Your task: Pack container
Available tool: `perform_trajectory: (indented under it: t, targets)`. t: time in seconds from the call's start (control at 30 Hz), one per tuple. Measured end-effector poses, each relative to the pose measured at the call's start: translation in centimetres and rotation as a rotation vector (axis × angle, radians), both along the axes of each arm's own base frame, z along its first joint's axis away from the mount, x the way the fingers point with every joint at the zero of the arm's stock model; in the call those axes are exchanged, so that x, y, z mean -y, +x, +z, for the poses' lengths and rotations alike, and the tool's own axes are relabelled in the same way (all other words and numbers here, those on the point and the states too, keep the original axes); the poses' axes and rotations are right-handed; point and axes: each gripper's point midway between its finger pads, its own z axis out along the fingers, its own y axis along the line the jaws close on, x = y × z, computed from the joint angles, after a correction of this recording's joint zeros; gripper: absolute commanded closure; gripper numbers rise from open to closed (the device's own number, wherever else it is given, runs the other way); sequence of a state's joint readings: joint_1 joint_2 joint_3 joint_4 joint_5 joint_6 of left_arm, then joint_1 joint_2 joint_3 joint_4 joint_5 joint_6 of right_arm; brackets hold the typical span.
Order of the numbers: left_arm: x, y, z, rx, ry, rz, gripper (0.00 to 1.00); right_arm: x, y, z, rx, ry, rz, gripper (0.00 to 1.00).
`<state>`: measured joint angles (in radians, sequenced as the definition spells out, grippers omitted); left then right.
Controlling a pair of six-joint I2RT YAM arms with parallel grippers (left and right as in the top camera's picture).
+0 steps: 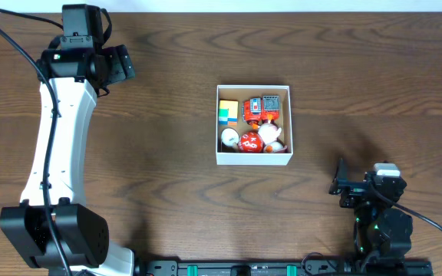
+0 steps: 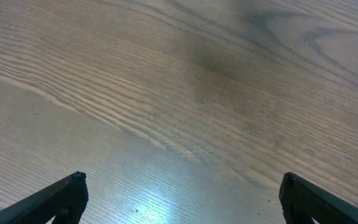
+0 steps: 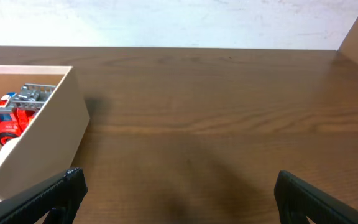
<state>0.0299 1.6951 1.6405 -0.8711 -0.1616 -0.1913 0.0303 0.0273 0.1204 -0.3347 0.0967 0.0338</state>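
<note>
Judging from the container, toys sit inside already; left gripper far left of it and right gripper to its right both gape empty: avoid nudging its walls.

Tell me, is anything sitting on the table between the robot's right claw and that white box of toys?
Nothing visible. Only bare table lies between the right gripper and the container. The gripper is open and empty, and its wrist camera shows just wood up to the box's wall.

Toys lie in the container, set on the table (right of centre).
</note>
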Motion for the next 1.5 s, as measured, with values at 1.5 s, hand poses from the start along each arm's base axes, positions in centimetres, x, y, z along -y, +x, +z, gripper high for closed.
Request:
perform_trajectory:
  t: [1.5]
  targets:
    - [0.00,-0.01,0.00,0.000,0.000,0.000,0.02,0.02,-0.02,-0.41,-0.015,-0.080,0.019,0.01]
